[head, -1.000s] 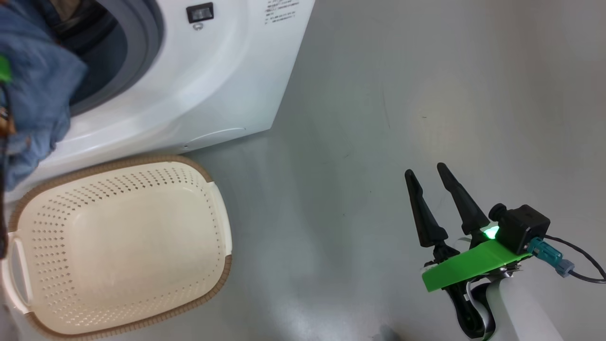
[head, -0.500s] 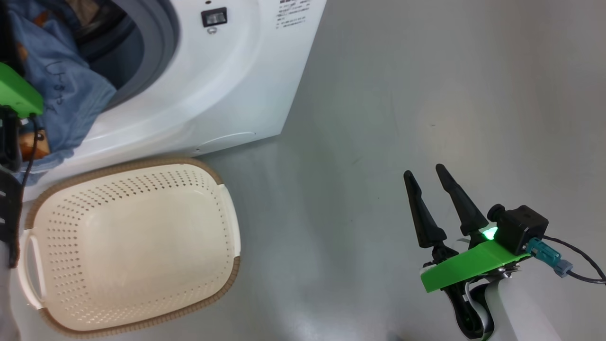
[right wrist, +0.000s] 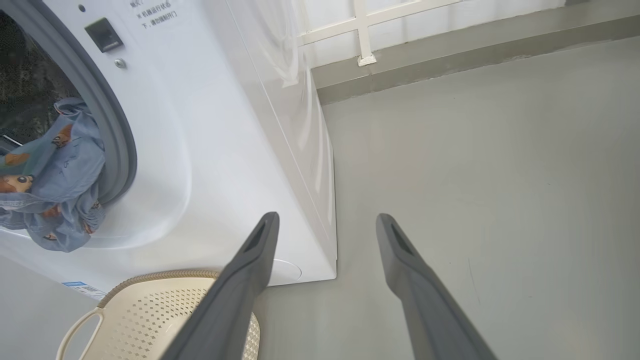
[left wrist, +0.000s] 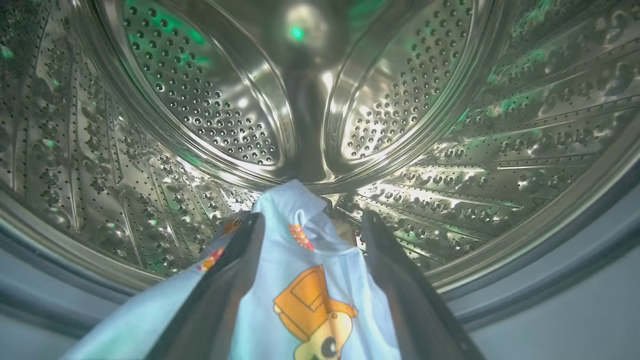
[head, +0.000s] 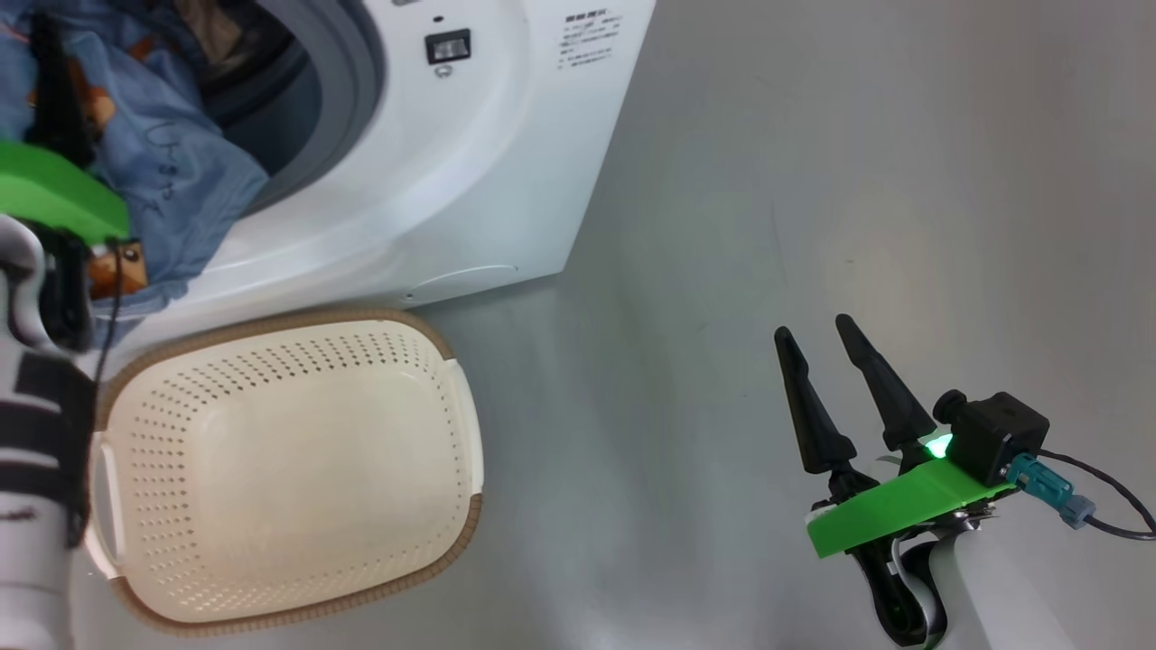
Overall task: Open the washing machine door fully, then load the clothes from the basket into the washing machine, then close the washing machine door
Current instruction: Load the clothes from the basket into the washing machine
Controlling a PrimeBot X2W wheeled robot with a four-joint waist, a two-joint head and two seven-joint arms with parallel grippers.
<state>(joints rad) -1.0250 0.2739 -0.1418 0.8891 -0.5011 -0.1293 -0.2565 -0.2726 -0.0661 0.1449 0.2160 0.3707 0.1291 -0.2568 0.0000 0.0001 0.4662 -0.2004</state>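
Observation:
The washing machine [head: 470, 181] stands with its mouth uncovered; its door is out of view. Light-blue clothes [head: 181, 181] with orange figures hang from the drum over the grey gasket [head: 348, 81] and the lower lip, seen too in the right wrist view [right wrist: 65, 180]. My left gripper [left wrist: 310, 220] reaches into the steel drum [left wrist: 200, 100], jaws open, with the clothes [left wrist: 300, 300] lying loose between its fingers. The cream basket [head: 298, 316] sits empty on the floor in front of the machine. Off to the right, over bare floor, my right gripper [head: 813, 325] stands open and holds nothing.
Grey floor spreads to the right of the machine. A low ledge with a white rail [right wrist: 365, 60] runs along the far wall. The basket [right wrist: 160, 275] nearly touches the machine's lower front, by a small blue label [right wrist: 80, 289].
The head camera has swung, so machine and basket sit further right. My left gripper has opened on the clothes at the machine's mouth. The right arm has not moved.

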